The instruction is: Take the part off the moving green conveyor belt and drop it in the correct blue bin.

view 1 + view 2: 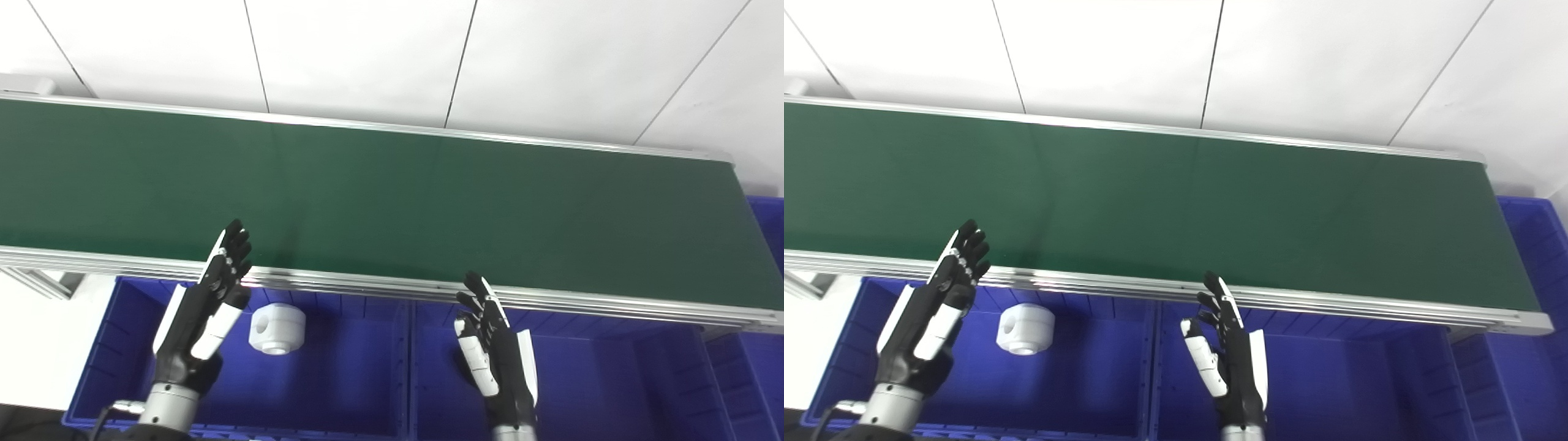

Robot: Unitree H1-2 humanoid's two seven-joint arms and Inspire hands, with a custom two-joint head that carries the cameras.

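Green conveyor belt point(392, 202) bare, white part point(277, 328) in left blue bin point(343, 380), left robot hand point(208, 300) and right robot hand point(493, 349) spread, empty, by near rail point(380, 283)

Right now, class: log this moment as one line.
belt: bare | white part: in left blue bin | left hand: open | right hand: open

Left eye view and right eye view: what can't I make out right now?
- Green conveyor belt: its left end is cut off by the picture edge in both views.
- Far-right blue bin: mostly hidden behind the belt frame and cropped by the right edge.
- White part in the left blue bin: its underside is unseen.
- Bins' near walls: cut off by the bottom edge.
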